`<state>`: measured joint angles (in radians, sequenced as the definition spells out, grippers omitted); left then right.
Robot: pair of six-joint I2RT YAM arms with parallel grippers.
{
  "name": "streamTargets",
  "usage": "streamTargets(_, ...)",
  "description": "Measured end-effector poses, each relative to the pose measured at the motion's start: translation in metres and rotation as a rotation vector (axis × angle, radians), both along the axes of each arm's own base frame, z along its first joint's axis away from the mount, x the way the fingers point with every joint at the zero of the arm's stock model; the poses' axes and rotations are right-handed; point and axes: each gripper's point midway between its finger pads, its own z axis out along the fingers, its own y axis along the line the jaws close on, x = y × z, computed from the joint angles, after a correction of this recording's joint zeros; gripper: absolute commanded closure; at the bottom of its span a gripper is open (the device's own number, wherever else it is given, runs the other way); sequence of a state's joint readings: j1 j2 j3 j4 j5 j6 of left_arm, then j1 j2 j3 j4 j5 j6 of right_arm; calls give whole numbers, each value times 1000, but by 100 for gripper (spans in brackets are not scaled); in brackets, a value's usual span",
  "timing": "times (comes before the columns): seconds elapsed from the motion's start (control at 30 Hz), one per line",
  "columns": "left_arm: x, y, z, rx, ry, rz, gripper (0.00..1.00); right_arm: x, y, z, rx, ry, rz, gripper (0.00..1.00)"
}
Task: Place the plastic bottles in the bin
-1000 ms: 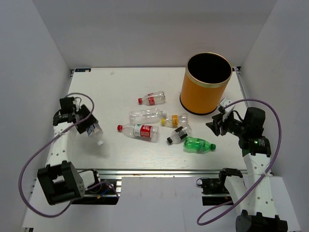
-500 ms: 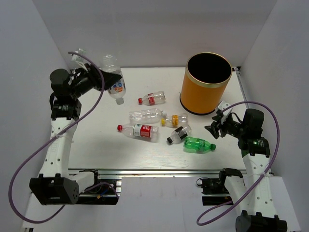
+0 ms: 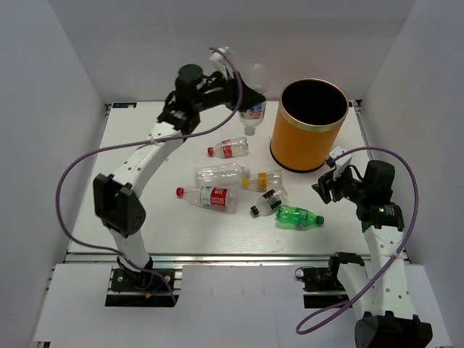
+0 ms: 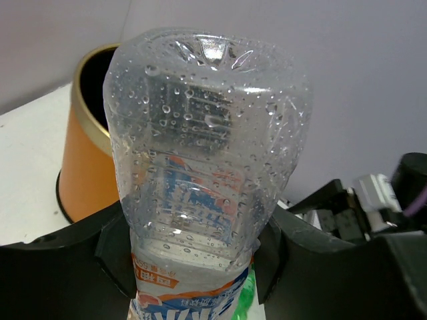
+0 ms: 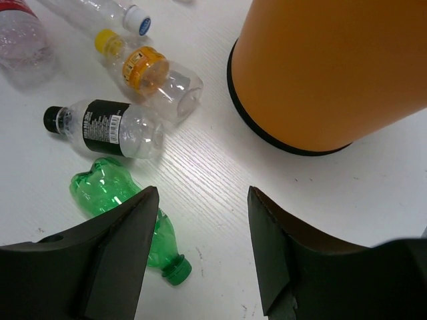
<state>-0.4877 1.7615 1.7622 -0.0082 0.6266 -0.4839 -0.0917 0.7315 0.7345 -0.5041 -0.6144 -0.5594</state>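
Right fingers spread, empty, low over the white wood-grain table, lower right. Just beyond them: green bottle, no label; black-labelled bottle, barcode visible, print unreadable. Mid-frame: yellow-capped bottle, plain clear bottle, red-labelled bottle, second red-labelled bottle, all lying flat, logos illegible. Orange bin upright, upper right. Left fingers pinch a wet clear bottle, blue-orange label, cap down, in the air just left of the bin rim. Plain pale walls.

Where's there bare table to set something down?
The left side of the table, left of the nearer red-capped bottle, is bare; so is the near strip in front of the green bottle. The middle, from there to the bin, is crowded.
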Motion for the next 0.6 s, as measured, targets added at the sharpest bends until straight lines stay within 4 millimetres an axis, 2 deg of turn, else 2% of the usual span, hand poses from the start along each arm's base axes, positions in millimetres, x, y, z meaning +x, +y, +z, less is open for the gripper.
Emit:
streamTargets(0.07,8,-26,-14,23,-3,-7,100,2,-2,-2,-5,1,-13,38)
streamTargets(0.17,14,-52,-33,42,0,-15,100,3,-4,-7,-7,16,-22,38)
streamTargets(0.27,23,-74,-36,18,-21,-24,100,4,-5,-9,-10,26,-29,38)
streamTargets(0.43,36,-102,-12,-89,-68,-56,100,4,-5,-10,-13,26,-29,38)
streamTargets(0.6,36,-115,16,-203,-90,-101,100,2,-5,-18,-14,44,-26,38)
